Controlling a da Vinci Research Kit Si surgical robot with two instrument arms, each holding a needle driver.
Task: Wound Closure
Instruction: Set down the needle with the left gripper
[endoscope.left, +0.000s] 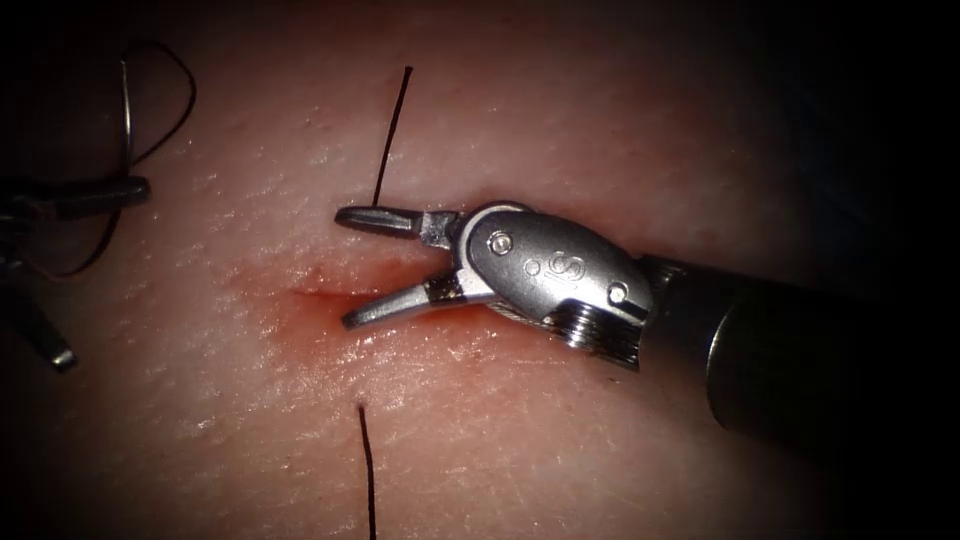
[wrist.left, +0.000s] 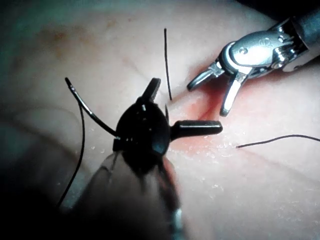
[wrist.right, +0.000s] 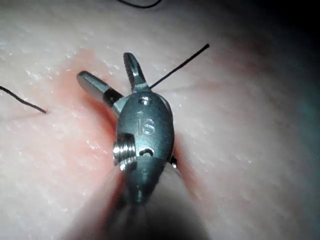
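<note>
The right claw (endoscope.left: 345, 268) gapes empty over the cut (endoscope.left: 315, 293) in the tissue (endoscope.left: 560, 120) — straddling its red fluid (endoscope.left: 300, 315). Two thread ends (endoscope.left: 392, 130) stand above and below. Off left, the left claw (wrist.left: 187, 107) spreads open; the needle (wrist.left: 87, 107) sits at its base, thread (wrist.left: 77, 160) trailing.

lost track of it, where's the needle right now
The needle is off the tissue, far left of the cut in the endoscope view, near the left tool.

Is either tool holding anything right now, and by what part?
The right tool holds nothing; its jaws stand open over the cut. The left tool also has open jaws; the needle curves out beside its wrist, but a grip cannot be told.
</note>
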